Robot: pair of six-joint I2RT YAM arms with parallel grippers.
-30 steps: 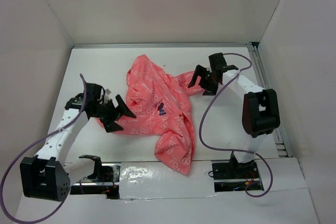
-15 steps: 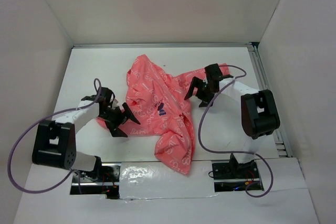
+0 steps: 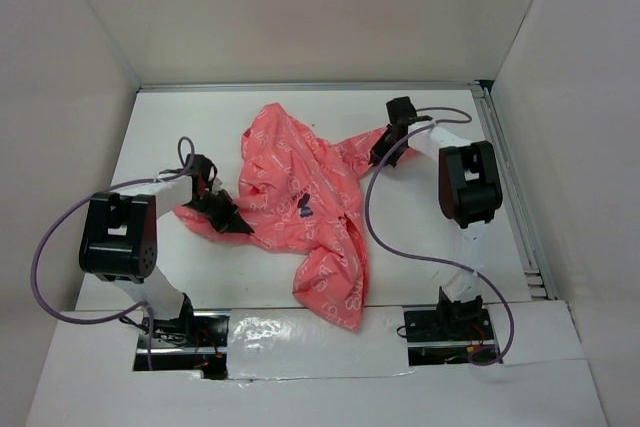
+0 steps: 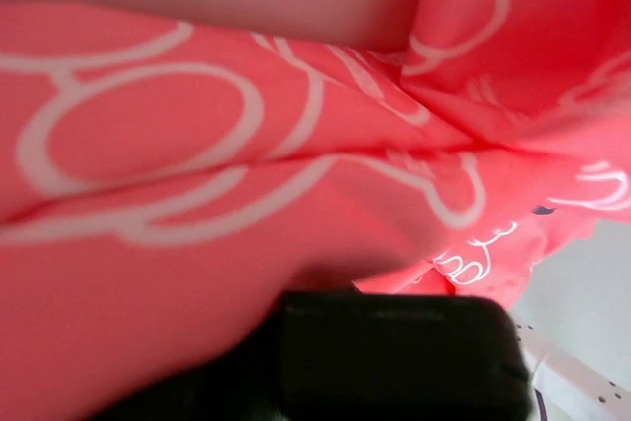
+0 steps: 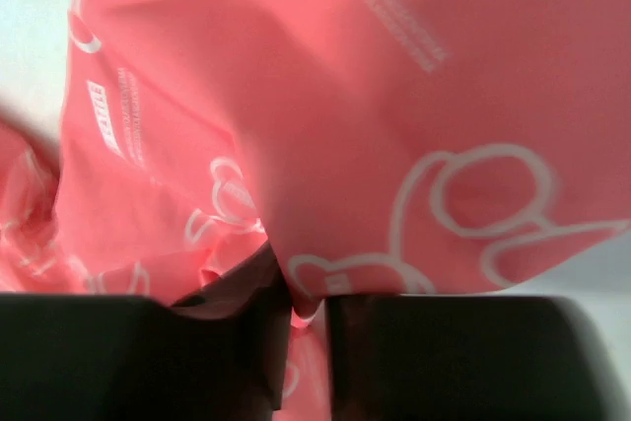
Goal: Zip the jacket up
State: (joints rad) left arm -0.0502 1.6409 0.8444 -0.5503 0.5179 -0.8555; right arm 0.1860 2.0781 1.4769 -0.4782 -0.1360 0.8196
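Top view: the jacket (image 3: 300, 197) lies crumpled on the bench (image 3: 440, 247), spread btw the two pincers. Its bulk is to the right of the left pincer (image 3: 225, 217) and to the left of, and nearer than, the right pincer (image 3: 386, 150), w/ the dark chest mark (image 3: 308, 209) approx midway btw them. Each pincer sits low at an outer edge of the cloth. No zip is visible here, so the step in hand looks like grabbing both sides to spread the garment flat before any zipping. Left wrist view: pink cloth fills everything above the pincer's dark finger (image 4: 394, 352). The jaws read as fully closed w/ cloth packed against them, so I take it as clamped on the jacket, tho the pinch itself is hidden. Right wrist view: both fingers (image 5: 128, 357) nearly meet, w/ a fold of printed cloth running down into the narrow gap, i.e. closed on the jacket. To do it well: lift only a little, draw the pincers apart evenly, and stop once the cloth btw them goes taut. Thin fabric can slip from a shallow pinch, esp. on the right, where only a fold edge seems caught.
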